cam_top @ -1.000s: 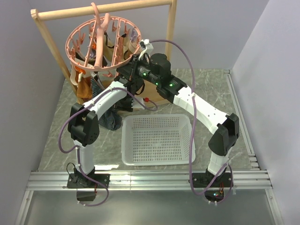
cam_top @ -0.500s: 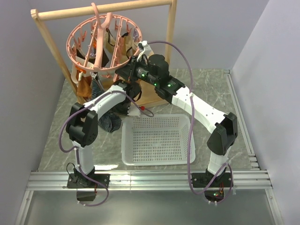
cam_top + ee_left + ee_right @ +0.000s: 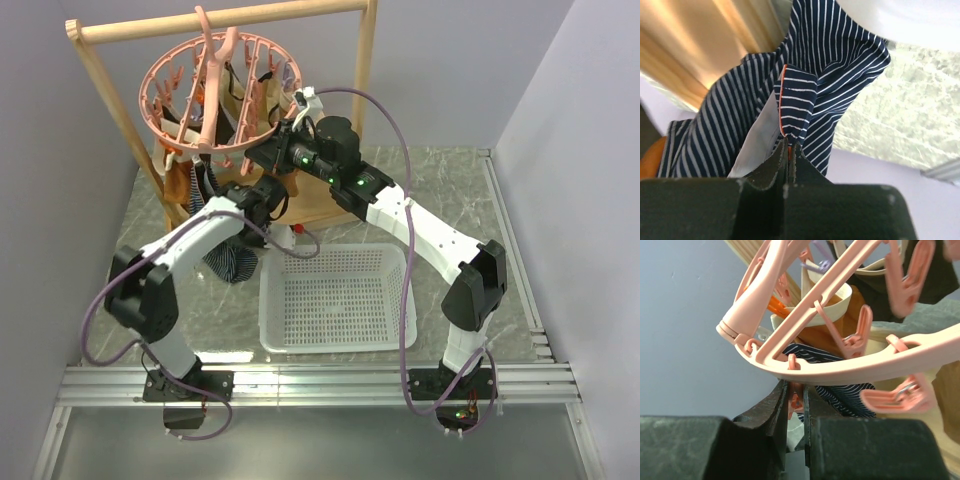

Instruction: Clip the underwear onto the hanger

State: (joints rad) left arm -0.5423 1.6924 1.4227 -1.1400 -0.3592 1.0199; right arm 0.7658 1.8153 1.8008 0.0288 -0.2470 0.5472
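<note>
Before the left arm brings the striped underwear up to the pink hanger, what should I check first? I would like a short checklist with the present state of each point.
1. Left gripper holds the underwear: ok, jaws shut on its orange-trimmed edge.
2. Right gripper is on a clip of the hanger: ok, it pinches a small pink clip under the ring.
3. Clip mouth pressed open: cannot tell, the gripper hides it.
4. Underwear edge at that clip: not ok, the striped cloth hangs below the ring, apart from the clip.
5. Cloth free of the basket: cannot tell, it hangs close to the left rim.
</note>
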